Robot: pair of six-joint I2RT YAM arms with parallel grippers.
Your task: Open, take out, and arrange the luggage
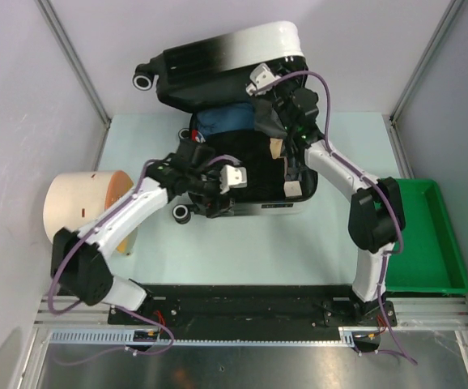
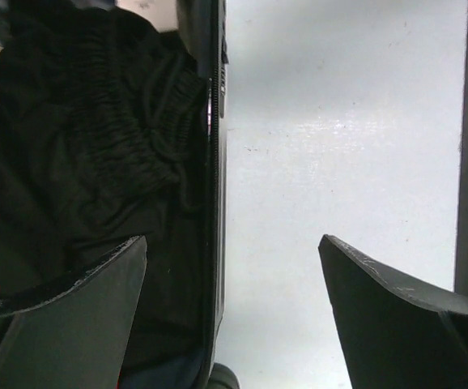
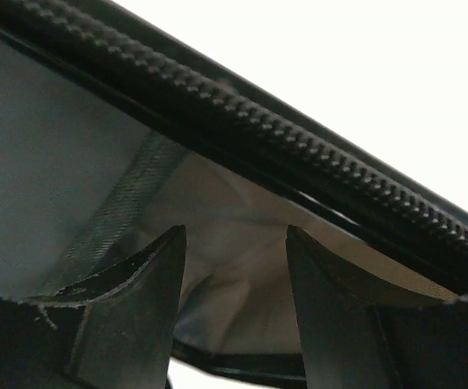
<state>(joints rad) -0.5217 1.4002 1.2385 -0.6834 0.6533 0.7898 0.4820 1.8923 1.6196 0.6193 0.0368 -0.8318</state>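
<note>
Luggage (image 1: 258,44) open at far centre of counter (image 1: 250,251), lid tipped up on far side. Left fingers (image 2: 88,284) wide, straddling near-left rim, empty. Right fingers (image 3: 137,300) part-way apart at lid lining; grip can't tell.

top cam overhead from behind; both wrist cams close on luggage (image 1: 250,49).

Your overhead view is bright, even and sharp except for the blurred left arm. Your wrist views are dim and soft, with blown-out white behind the luggage (image 3: 299,154) rim.
</note>
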